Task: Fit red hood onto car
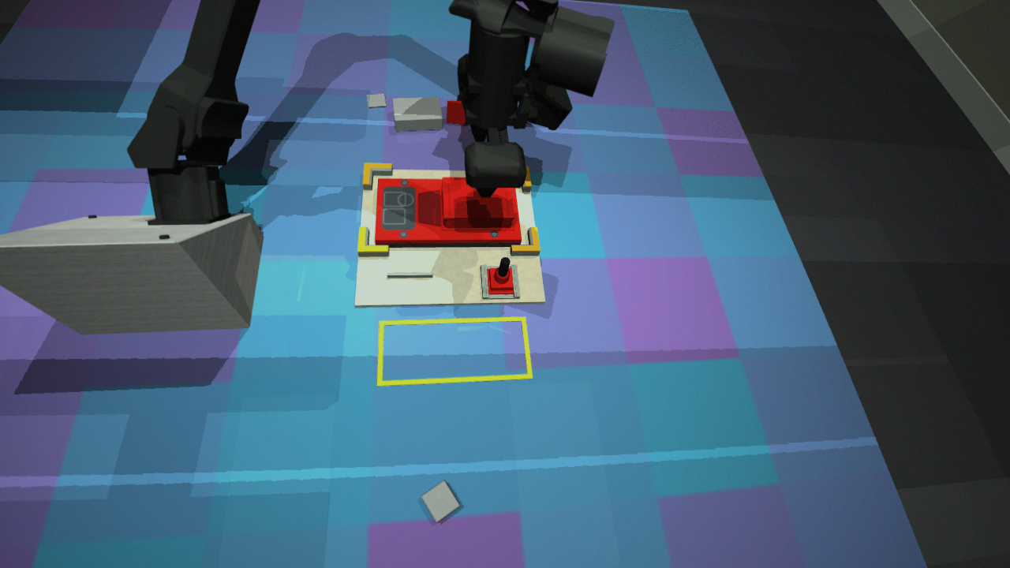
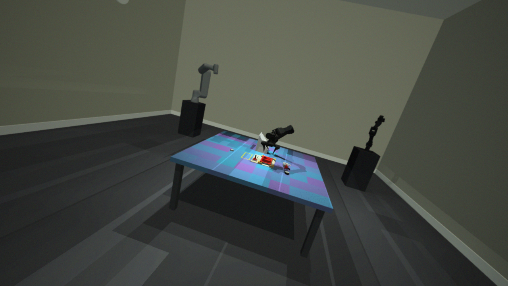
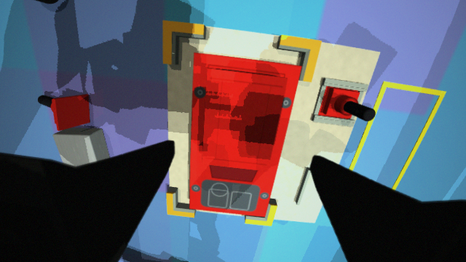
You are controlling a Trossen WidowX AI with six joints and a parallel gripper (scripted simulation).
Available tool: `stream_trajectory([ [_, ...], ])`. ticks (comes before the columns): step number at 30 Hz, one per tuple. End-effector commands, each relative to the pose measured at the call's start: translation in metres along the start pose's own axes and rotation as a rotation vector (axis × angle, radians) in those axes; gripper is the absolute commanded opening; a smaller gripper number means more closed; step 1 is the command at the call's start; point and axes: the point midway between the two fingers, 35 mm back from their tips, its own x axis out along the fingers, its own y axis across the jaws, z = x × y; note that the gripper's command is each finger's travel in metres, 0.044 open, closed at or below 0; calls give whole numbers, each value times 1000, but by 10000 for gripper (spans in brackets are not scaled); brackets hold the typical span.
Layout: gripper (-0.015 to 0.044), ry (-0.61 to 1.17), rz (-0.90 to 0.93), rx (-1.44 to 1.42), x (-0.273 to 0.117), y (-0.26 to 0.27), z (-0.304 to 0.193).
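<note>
Patchwork blue-purple counter. Item: red hood, seated on chassis in jig; rigid, light, likely slick; grasp across long sides. Claw: wide, empty, above.

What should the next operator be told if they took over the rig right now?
Gripper: open, holding nothing, hanging above the car.
Hood: on the car in the jig; pegs show through two corner holes in the wrist view, the other corners are hard to read. It looks flat.
Done: pick-up, fitting, release.
Left: pull the arm clear without touching the small red knob block beside the jig.
</note>
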Motion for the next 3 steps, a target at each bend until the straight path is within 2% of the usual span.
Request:
stream_trajectory([
  [1, 440, -6, 4, 3, -1, 1, 1],
  [3, 440, -6, 4, 3, -1, 1, 1],
])
